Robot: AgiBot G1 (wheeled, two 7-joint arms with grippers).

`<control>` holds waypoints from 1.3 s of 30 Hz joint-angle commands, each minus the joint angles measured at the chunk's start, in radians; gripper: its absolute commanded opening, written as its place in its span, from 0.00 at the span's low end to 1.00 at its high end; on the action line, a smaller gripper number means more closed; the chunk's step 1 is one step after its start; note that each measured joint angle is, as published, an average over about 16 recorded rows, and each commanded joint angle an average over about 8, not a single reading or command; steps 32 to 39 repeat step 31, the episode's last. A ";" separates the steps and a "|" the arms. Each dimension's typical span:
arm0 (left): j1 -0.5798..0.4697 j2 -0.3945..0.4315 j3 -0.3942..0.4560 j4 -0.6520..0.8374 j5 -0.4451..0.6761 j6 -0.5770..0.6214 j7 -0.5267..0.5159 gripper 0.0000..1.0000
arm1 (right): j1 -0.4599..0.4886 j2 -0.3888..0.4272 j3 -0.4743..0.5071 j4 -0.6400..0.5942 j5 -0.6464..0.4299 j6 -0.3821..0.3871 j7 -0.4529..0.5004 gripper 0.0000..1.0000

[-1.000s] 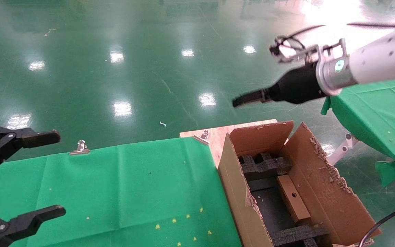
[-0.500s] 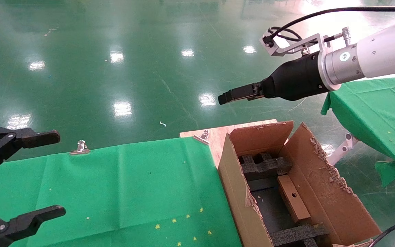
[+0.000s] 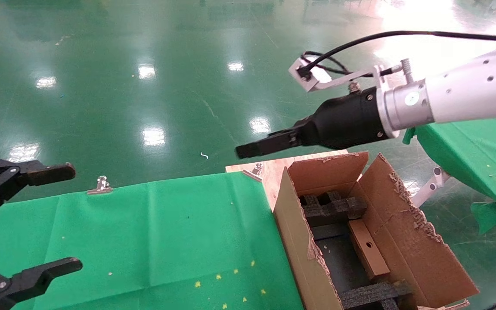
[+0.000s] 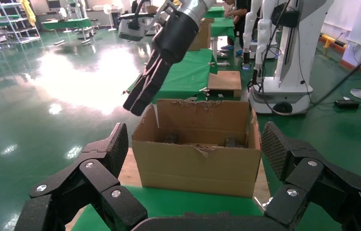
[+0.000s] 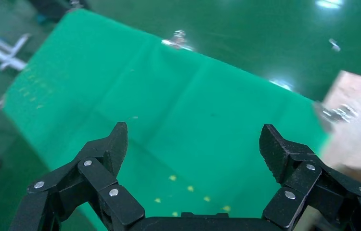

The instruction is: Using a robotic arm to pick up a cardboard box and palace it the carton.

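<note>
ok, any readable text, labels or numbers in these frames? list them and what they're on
None readable.
cardboard box: bare brown face, only a round hole.
carton: plain flaps, no print showing.
right gripper: a round mark on the silver collar behind it, too small to read.

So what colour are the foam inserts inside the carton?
Black. The foam inserts sit dark against the brown carton, clearest in the head view.
</note>
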 commanded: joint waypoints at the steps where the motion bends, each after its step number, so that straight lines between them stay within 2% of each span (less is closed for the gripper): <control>1: 0.000 0.000 0.000 0.000 0.000 0.000 0.000 1.00 | -0.036 0.002 0.046 0.012 0.010 -0.014 -0.035 1.00; 28: 0.000 0.000 0.000 0.000 0.000 0.000 0.000 1.00 | -0.532 0.030 0.669 0.172 0.148 -0.211 -0.515 1.00; 31: 0.000 0.000 0.000 0.000 0.000 0.000 0.000 1.00 | -0.559 0.032 0.704 0.181 0.156 -0.222 -0.542 1.00; 39: 0.000 0.000 0.000 0.000 0.000 0.000 0.000 1.00 | -0.559 0.032 0.704 0.181 0.156 -0.222 -0.542 1.00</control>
